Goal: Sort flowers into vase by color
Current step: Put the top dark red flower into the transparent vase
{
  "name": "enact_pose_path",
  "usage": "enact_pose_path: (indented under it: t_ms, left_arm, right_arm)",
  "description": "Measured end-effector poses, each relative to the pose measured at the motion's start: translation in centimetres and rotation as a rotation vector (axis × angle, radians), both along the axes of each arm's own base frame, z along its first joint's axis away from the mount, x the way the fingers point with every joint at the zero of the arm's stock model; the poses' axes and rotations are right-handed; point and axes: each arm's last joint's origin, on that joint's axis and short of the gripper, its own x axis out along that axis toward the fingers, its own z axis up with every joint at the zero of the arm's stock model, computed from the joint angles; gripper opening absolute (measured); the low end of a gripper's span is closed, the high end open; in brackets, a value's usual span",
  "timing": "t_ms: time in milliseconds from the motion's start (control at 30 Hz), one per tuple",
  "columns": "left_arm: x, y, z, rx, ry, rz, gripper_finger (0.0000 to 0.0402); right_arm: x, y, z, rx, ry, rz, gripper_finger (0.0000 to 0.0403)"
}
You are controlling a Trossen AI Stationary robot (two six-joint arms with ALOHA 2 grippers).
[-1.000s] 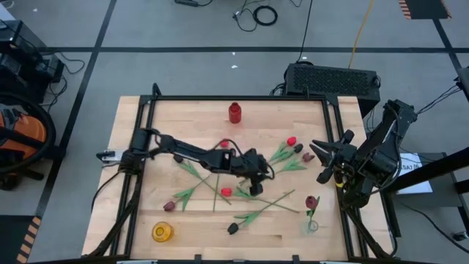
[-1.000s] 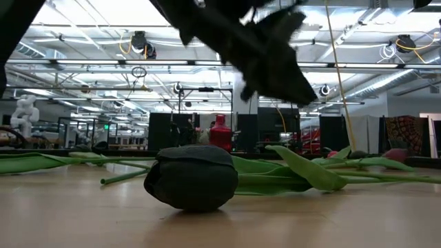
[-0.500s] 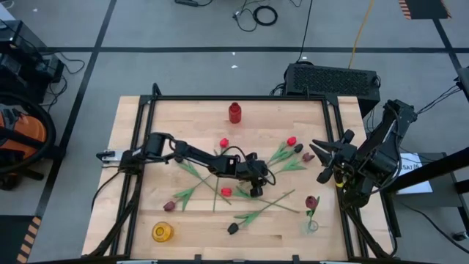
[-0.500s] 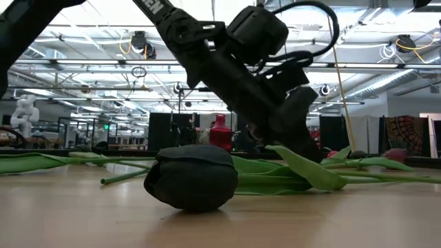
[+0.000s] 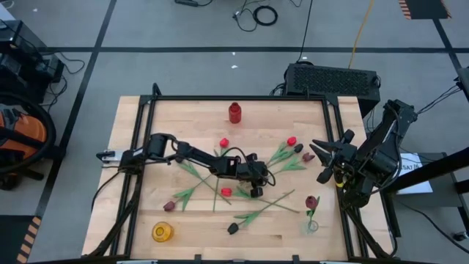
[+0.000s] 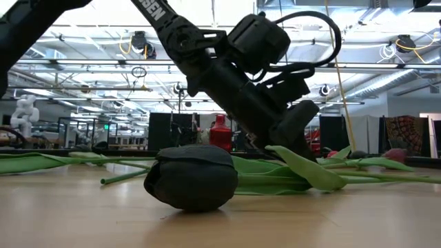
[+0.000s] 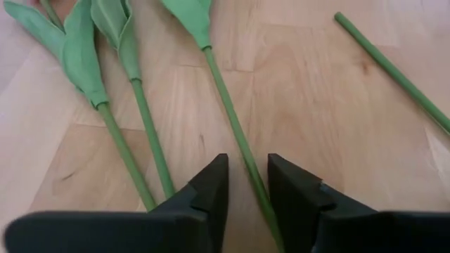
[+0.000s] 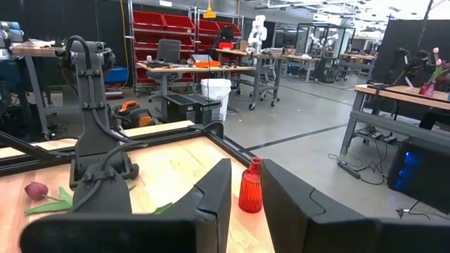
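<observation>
Near the table's middle the flowers (image 5: 253, 192) lie scattered, one green stem (image 7: 242, 151) running between the narrowly parted fingers of the left gripper (image 7: 246, 184), lowered to the wood. White lettering on that arm is only partly readable. The right gripper (image 5: 320, 158) waits at the right edge, jaws narrow, holding nothing.

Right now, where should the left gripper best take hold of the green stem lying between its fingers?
Probably mid-stem, at a slant from above: the stem lies flat on the table, thin and bare below its leaf, and the left gripper straddles it.
</observation>
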Motion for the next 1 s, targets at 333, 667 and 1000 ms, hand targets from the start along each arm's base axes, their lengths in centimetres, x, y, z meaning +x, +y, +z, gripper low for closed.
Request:
enact_pose_path:
  t_ms: [333, 667, 1000]
  left_arm:
    - [-0.1, 0.9, 0.4, -0.014, 0.000, 0.080, 0.0010]
    - [-2.0, 1.3, 9.2, 0.032, -0.077, 0.157, 0.0003]
    - [-4.8, -0.9, 16.6, 0.142, -0.218, 0.183, 0.0001]
  right_arm:
    - [0.0, 0.0, 0.0, 0.000, 0.000, 0.000, 0.0071]
    - [0.0, 0.0, 0.0, 0.005, -0.003, 0.000, 0.0071]
    - [0.3, 0.4, 0.2, 0.022, -0.031, -0.003, 0.0071]
